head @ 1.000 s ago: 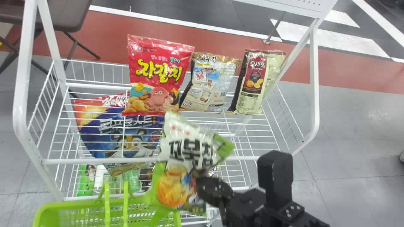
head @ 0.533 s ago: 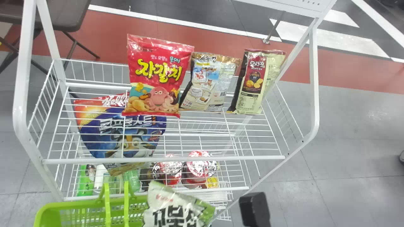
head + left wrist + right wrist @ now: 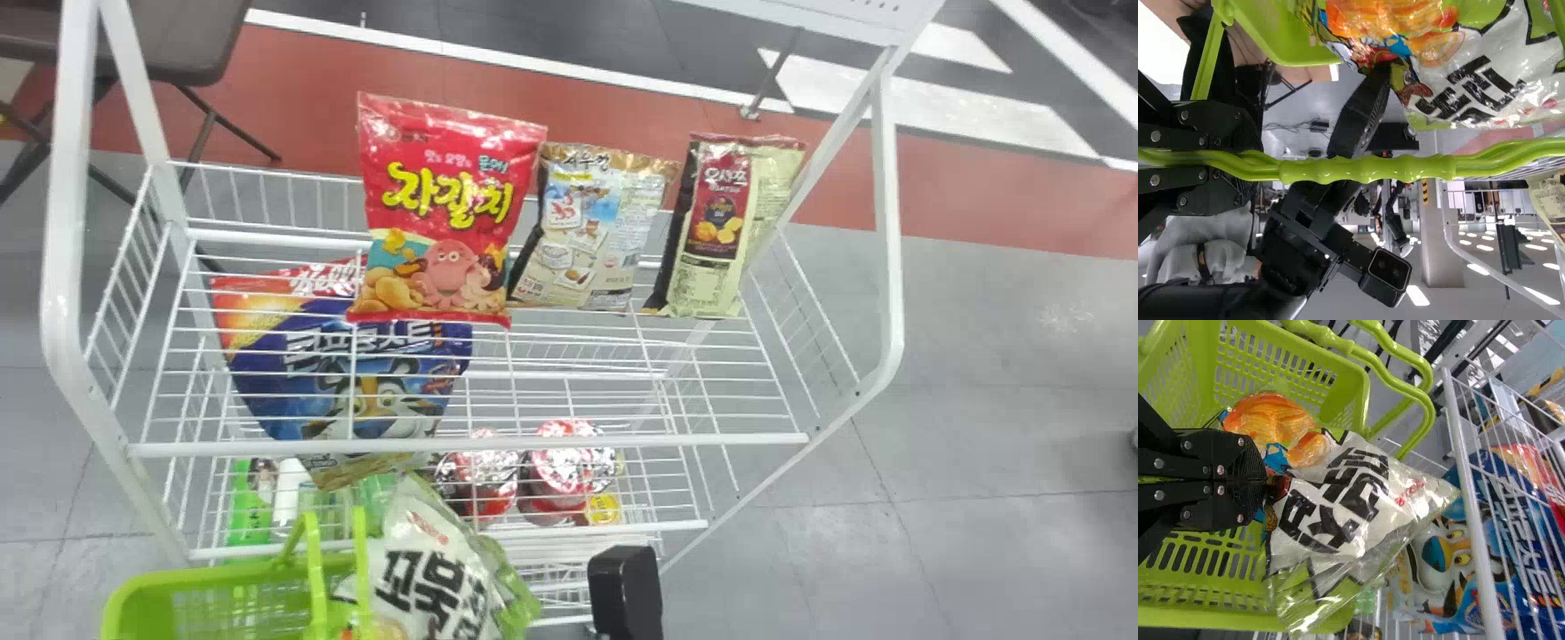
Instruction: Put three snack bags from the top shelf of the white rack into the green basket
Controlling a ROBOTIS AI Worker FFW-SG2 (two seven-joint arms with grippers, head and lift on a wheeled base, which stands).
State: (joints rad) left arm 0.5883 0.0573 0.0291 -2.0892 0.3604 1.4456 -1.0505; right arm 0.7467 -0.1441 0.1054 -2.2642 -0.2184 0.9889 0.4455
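Holding the white-and-green snack bag (image 3: 436, 573) tilted over the green basket (image 3: 147, 591), pinched in the closed fingers of the right gripper (image 3: 627, 591). Clamping the basket's handle (image 3: 1365, 170) between the left gripper's (image 3: 1258, 159) fingers. Showing three snack bags (image 3: 449, 204) upright on the white rack's (image 3: 67, 293) top shelf (image 3: 622, 440).

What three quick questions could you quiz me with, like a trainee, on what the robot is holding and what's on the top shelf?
1. True or false: the left gripper holds the basket handles.
2. What does the right gripper hold? A) a red bag; B) a white-and-green bag; C) a cup.
3. How many bags stand on the top shelf?

Key: 1 true; 2 B; 3 three.
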